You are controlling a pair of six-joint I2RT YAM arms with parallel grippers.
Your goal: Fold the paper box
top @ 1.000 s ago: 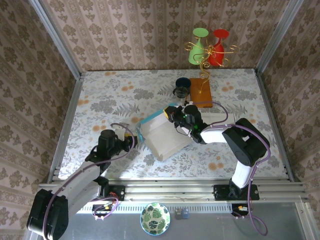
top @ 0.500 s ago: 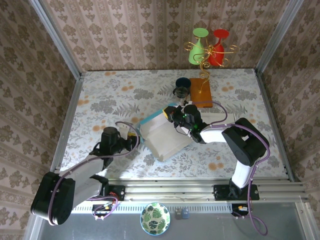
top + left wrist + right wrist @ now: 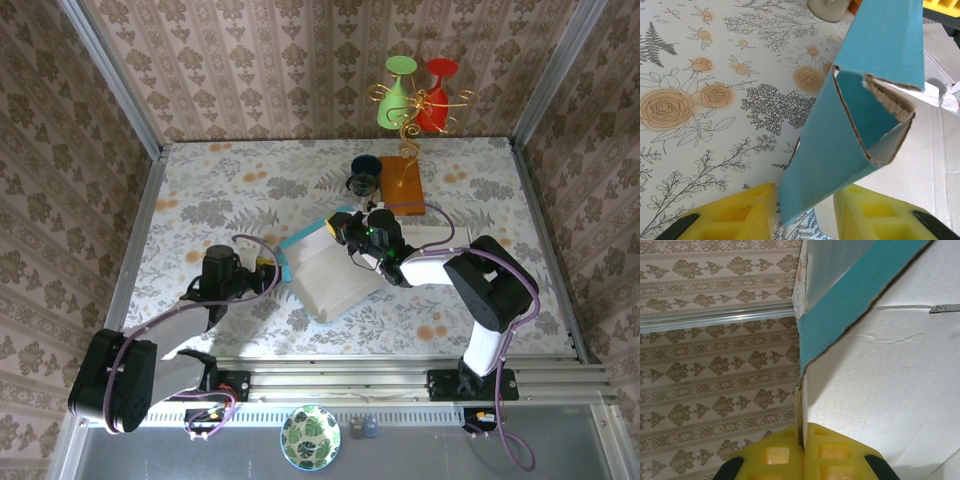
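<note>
Box (image 3: 325, 275), frame centre, on floral surface (image 3: 200, 190); left claw (image 3: 805, 210) apart, straddling teal flap (image 3: 850, 120); right claw (image 3: 802, 447) clamped on box wall.

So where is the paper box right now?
The paper box lies mid-table in the top view, between the left gripper and right gripper.

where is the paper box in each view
top external: paper box at table centre, between the left gripper and right gripper.
left wrist: its blue folded flap fills the centre-right.
right wrist: white panel with blue edge fills the right side.
Shared landmark: the blue edge.
</note>
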